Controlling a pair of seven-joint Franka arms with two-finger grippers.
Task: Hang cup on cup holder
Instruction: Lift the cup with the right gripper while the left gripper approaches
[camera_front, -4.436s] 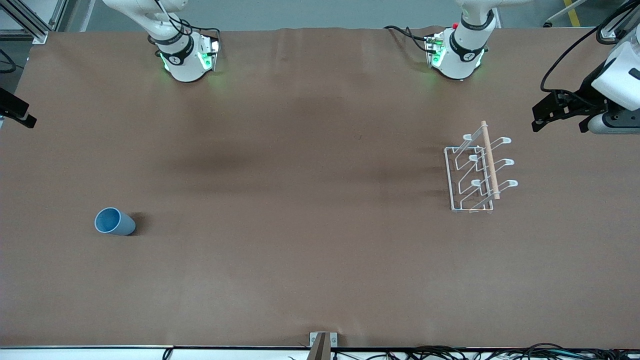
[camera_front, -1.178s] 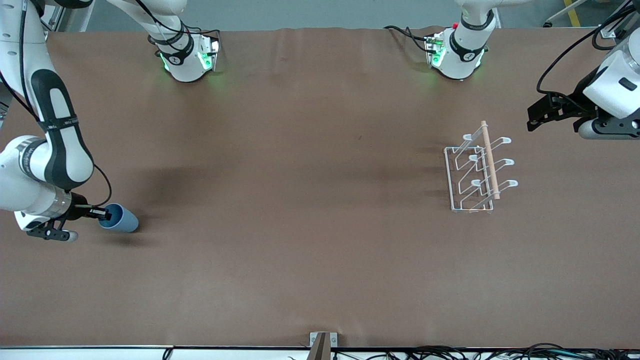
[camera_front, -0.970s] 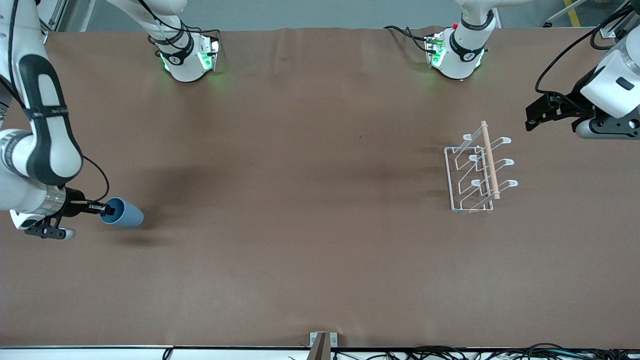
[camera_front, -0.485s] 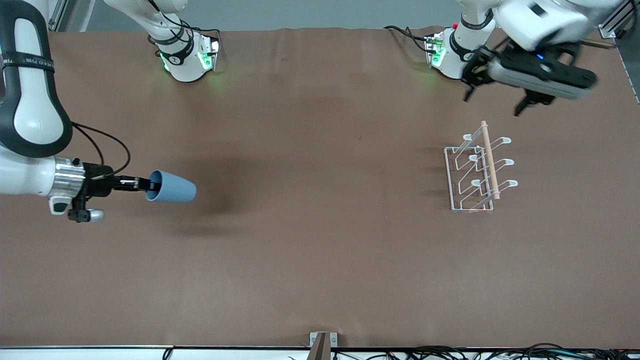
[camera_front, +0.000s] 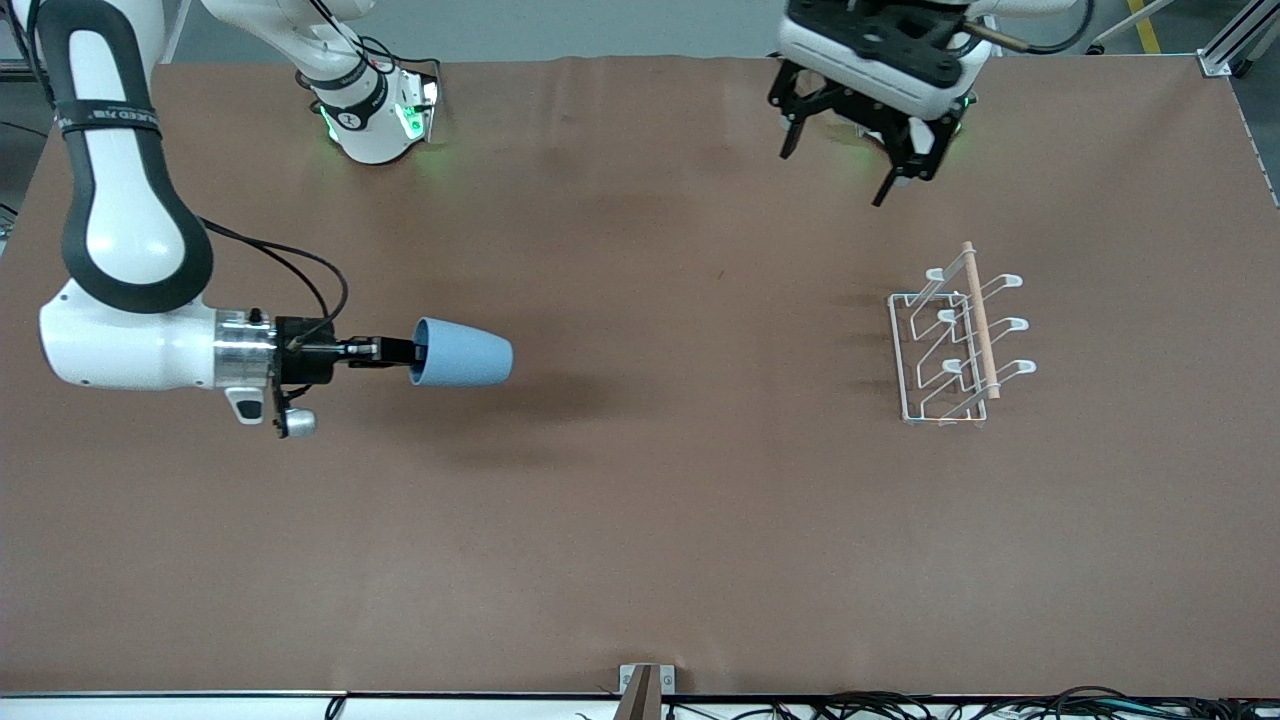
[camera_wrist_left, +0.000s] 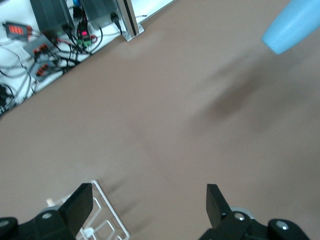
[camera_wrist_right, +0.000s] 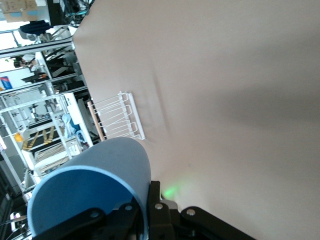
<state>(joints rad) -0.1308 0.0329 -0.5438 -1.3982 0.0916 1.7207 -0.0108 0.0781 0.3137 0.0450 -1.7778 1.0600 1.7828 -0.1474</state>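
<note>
Right hand (camera_front: 400, 352) is pinching the rim of the light-blue cup (camera_front: 462, 353), one finger inside the mouth and one outside, and carries it on its side in the air over the bare middle stretch of the counter (camera_front: 640, 520), toward the rack. The cup's closed bottom points toward the rack, and its shadow lies on the brown surface beneath. From the right wrist view the cup's wall (camera_wrist_right: 95, 192) fills the foreground, with the white wire cup holder (camera_wrist_right: 117, 117) small and well apart from it.

The cup holder (camera_front: 955, 345) stands on the counter toward the left arm's end, its pegs angled up on both sides and a light wooden rod (camera_front: 980, 320) running along the top. No cup hangs on it yet.

Left hand (camera_front: 855, 165) hangs with its fingers spread wide and holding nothing, over the counter near its own base and close to the rack. Its wrist view shows both black fingers (camera_wrist_left: 216, 202) apart, a corner of the rack, and the cup (camera_wrist_left: 292, 27) off in the distance.

To my eye this is the carry step: the cup is lifted and on its way, with much of the counter left to cross. The next move seems to call for bringing it to the rack, or to the waiting left hand, and turning the mouth downward so that a peg can enter it.
</note>
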